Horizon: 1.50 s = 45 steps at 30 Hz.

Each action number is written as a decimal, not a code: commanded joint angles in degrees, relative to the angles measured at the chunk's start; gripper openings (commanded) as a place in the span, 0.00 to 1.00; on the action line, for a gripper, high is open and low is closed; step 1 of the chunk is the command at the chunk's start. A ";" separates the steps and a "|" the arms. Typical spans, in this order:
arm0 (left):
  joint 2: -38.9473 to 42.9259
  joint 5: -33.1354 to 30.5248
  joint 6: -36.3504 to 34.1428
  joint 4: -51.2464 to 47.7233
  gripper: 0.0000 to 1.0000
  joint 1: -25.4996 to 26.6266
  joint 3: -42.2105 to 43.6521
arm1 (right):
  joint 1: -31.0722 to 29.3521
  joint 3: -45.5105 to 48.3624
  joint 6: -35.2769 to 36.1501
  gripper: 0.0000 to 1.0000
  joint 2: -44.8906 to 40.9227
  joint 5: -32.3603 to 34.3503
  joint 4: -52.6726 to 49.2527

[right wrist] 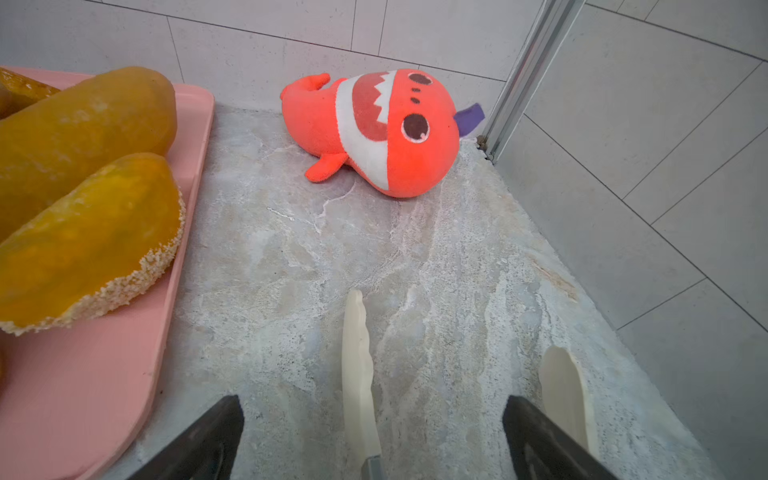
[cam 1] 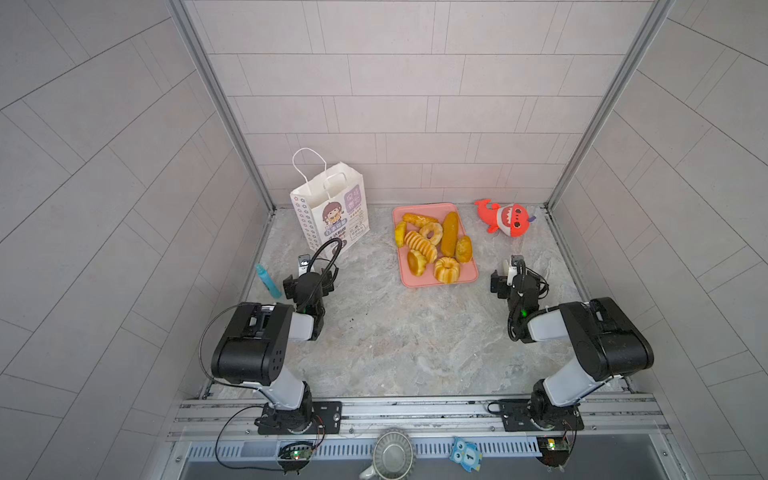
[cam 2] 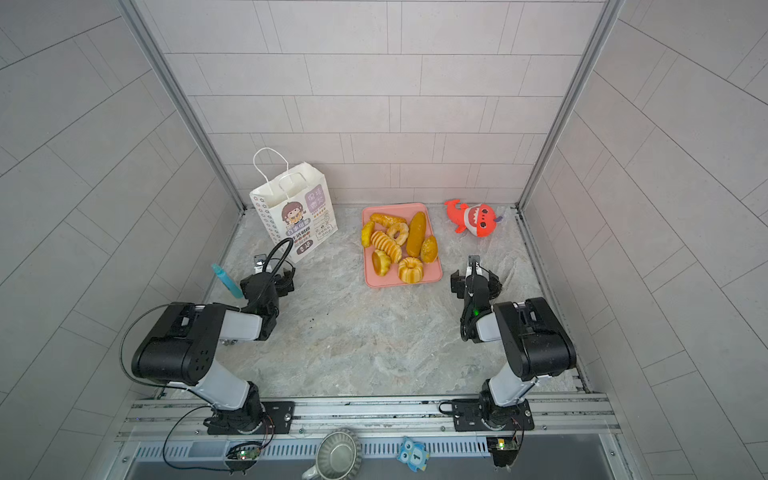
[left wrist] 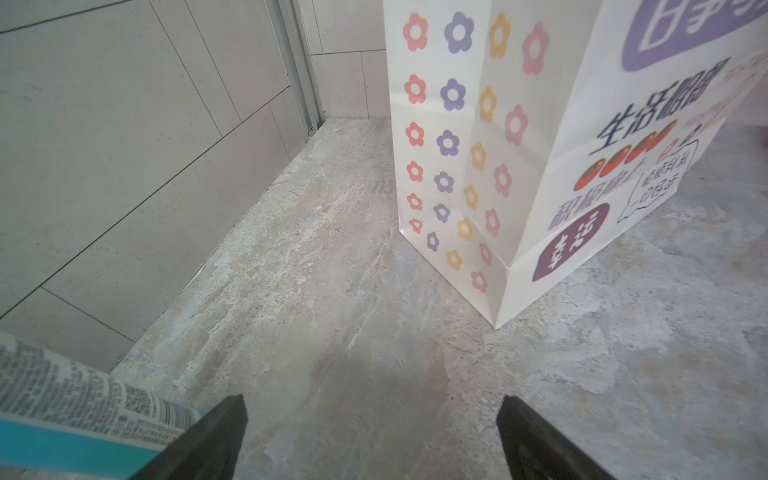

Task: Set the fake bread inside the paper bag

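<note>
The fake bread [cam 1: 432, 245] [cam 2: 399, 245] is several glossy golden loaves, rings and ridged rolls piled on a pink tray [cam 1: 419, 280] [cam 2: 386, 280]. Two loaves [right wrist: 83, 232] fill the left side of the right wrist view. At the back left the paper bag [cam 1: 332, 208] [cam 2: 295, 208] stands upright, its flowered side [left wrist: 457, 145] close in front of my left gripper [cam 1: 311, 279] [left wrist: 371, 401]. That gripper is open and empty over bare table. My right gripper [cam 1: 515, 282] [right wrist: 372, 401] is open beside the tray's right edge [right wrist: 83, 395], holding nothing.
A red plush shark [cam 1: 509, 218] [right wrist: 374, 129] lies in the back right corner. A teal tube [cam 1: 268, 280] [left wrist: 62, 415] lies against the left wall by my left gripper. A cream serrated blade [right wrist: 357, 353] shows between my right fingers, touching neither. Walls close three sides.
</note>
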<state>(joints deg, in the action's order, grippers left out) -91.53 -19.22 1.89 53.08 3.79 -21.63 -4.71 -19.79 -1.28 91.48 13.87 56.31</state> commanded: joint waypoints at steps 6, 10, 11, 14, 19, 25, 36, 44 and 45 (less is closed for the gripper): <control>0.38 0.19 -0.15 0.72 1.00 0.25 -0.78 | 0.21 -0.68 0.96 0.99 -0.95 -0.28 0.18; 0.47 0.24 -0.20 0.77 1.00 0.29 -0.74 | 0.23 -0.62 0.87 0.99 -0.95 -0.30 0.12; 0.47 0.20 -0.20 0.78 1.00 0.26 -0.77 | 0.16 -0.69 0.86 0.99 -0.95 -0.31 0.12; 0.47 0.24 -0.18 0.78 1.00 0.27 -0.77 | 0.16 -0.69 0.93 0.99 -0.96 -0.32 0.14; 0.48 0.23 -0.18 0.71 1.00 0.32 -0.78 | 0.20 -0.62 0.86 0.99 -0.95 -0.33 0.11; 0.31 0.24 -0.15 0.65 1.00 0.27 -0.87 | 0.24 -0.70 0.84 0.99 -0.95 -0.29 0.03; 13.59 -1.89 0.46 -9.77 1.00 0.40 -0.76 | -0.17 0.75 0.82 0.99 -14.88 3.01 -8.04; 32.93 -8.02 12.51 -37.53 1.00 0.42 -9.35 | -0.17 -4.50 -14.42 0.99 -38.65 6.39 -34.79; 34.78 -8.99 14.78 -41.32 1.00 0.41 -10.78 | -0.16 -6.17 -17.34 0.99 -40.56 7.58 -40.21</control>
<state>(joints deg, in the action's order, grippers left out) -60.99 -24.29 9.63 25.82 3.95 -28.47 -4.62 -22.46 -9.69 55.48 17.63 32.21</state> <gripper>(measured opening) 0.999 0.992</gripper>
